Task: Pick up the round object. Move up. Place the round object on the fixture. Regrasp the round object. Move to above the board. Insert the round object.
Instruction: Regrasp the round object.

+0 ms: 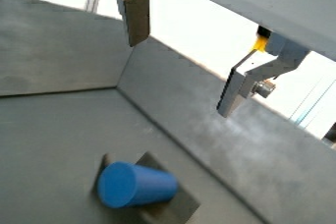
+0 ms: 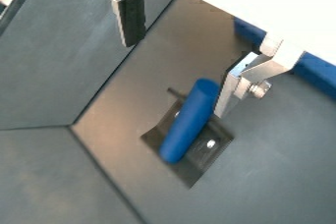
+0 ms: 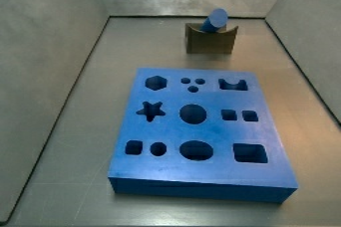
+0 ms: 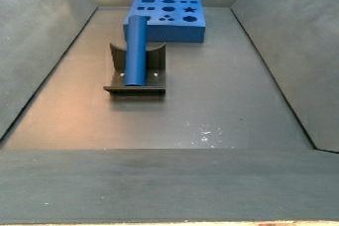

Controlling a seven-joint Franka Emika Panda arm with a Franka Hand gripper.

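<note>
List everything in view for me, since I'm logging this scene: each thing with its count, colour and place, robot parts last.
Round object: one, blue, lying in the notch on top of the fixture.
Fixture: one, olive-brown block on the floor near the back wall, beyond the board.
Board: one, blue slab with cut-out holes, flat on the floor, apart from the fixture.
Enclosure: one, grey floor and walls around everything.
Gripper: one, silver fingers with dark pads, open and empty, above the round object in both wrist views; not seen in either side view.
</note>
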